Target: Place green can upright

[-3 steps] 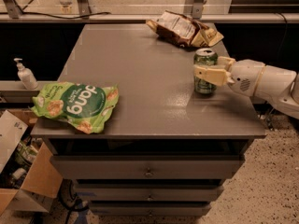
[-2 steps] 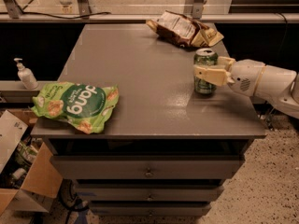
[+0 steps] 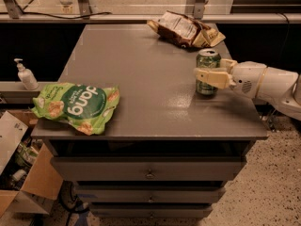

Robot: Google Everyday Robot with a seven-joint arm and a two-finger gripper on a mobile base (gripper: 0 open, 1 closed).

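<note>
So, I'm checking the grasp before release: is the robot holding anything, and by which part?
The gripper is releasing the green can, upright on the table, with its jaws opening around the middle of the can's side wall.

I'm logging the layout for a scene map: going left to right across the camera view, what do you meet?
Pump bottle → green snack bag → brown snack bag → green can, upright on the table, with the gripper opening around it, reaching in from the right.
</note>
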